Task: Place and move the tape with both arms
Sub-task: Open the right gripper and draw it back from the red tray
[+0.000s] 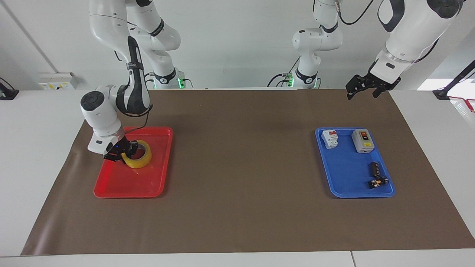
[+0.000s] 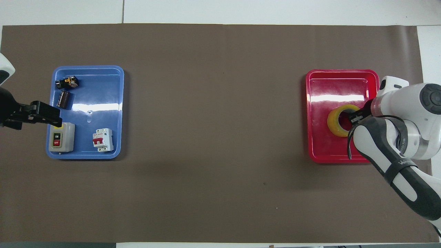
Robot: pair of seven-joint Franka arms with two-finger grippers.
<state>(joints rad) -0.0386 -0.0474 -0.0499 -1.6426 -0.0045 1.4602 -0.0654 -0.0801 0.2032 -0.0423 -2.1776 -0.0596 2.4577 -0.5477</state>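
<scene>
The tape [image 1: 138, 158] sits tilted inside the red tray [image 1: 148, 185], which lies on the table [image 1: 237, 222] toward the right arm's end, and the right gripper [image 1: 124, 154] has it by the rim: one finger appears to reach down into the hole of the roll and the other stands on the outside, on the side toward the right arm's edge of the table, so the jaws look closed onto the ring's wall. In the facing view the roll looks raised at the gripped side, with its lower edge near or on the tray floor; whether it has fully cleared the floor I cannot tell. In the overhead view the tape [image 2: 339, 120] shows as a ring whose open axis points up and a little toward the middle of the table, with the right gripper [image 2: 358, 115] at its outer edge. The relation that matters for the coming move is that the free body of the roll lies from the gripper toward the table's centre, so a carry toward the middle would lead with the roll. The left gripper [image 1: 362, 87] waits in the air over the left arm's edge of the table about midway along it, well apart from the tape, above the blue tray [image 1: 345, 193]; its fingers look parted and hold nothing. The right arm is plainly the nearer one
</scene>
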